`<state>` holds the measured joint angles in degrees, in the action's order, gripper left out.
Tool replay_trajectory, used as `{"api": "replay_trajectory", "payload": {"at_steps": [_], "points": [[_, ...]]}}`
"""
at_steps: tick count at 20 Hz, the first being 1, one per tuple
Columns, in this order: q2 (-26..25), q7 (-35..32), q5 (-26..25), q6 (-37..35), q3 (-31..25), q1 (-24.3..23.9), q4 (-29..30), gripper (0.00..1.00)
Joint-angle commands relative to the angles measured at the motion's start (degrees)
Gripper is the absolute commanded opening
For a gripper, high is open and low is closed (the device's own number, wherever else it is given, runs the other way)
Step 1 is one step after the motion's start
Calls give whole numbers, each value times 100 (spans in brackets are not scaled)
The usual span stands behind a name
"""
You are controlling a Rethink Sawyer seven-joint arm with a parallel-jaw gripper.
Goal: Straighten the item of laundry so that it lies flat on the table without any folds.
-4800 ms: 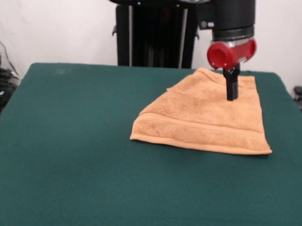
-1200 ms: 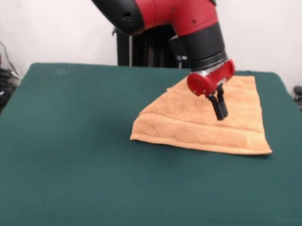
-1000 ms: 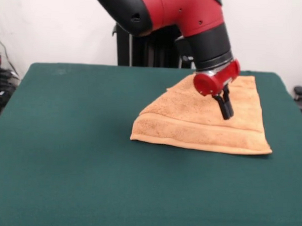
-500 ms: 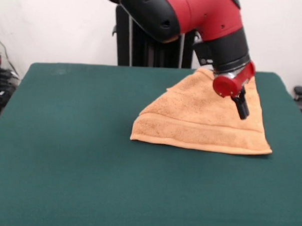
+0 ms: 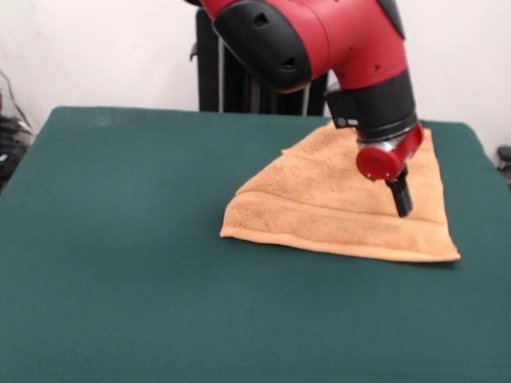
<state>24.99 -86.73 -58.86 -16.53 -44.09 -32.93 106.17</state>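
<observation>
Front view: the dark green felt-covered table [image 5: 108,261] lies bare at left; right of centre the orange-tan terry towel [image 5: 322,211] lies folded into a rough triangle. The black-fingered gripper [image 5: 402,206], apparently pressed together, tilts low over its right part, probably seeking the folded layer's edge.

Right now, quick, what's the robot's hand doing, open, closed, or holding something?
Hand: appears closed, holding nothing, tips poised over the folded orange hand towel.
</observation>
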Motion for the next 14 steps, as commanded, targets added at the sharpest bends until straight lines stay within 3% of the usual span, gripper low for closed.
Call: {"api": "replay_trajectory", "payload": {"at_steps": [1,5,14], "points": [[55,844,-33,-886,179,55,-249,0],[190,712,-61,-789,139,45,-106,0],[189,366,-274,-878,759,435,-302,0]]}}
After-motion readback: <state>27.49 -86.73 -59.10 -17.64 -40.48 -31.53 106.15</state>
